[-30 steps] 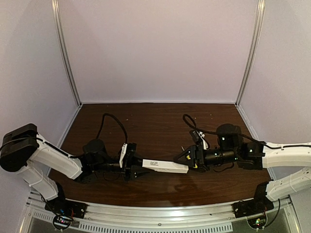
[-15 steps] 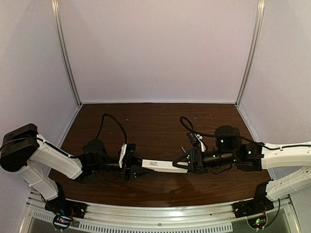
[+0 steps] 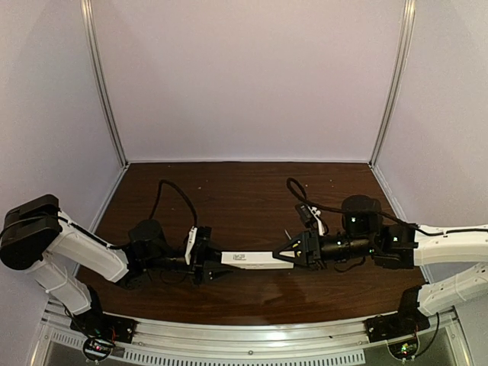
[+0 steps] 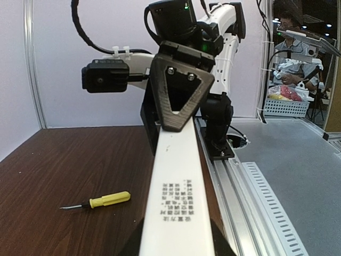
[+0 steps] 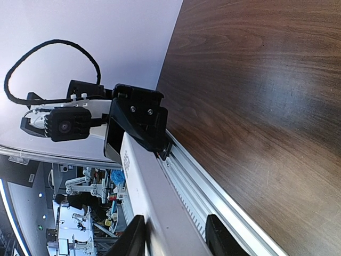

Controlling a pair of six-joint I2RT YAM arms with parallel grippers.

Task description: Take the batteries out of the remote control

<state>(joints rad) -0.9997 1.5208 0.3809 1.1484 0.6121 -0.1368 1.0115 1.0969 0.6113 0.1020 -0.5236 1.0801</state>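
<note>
Above the surface [image 3: 252, 191], between my arms: remote control [image 3: 255, 260], one end pinched in my left tool [image 3: 213, 264], right tool [image 3: 288, 255] straddling the other, grip uncertain; I should seat it squarely, hold level.

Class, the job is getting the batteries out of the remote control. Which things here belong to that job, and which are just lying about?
In the job:
remote control
left gripper and right gripper, one holding each end

Lying about:
screwdriver, alone on the table
</note>
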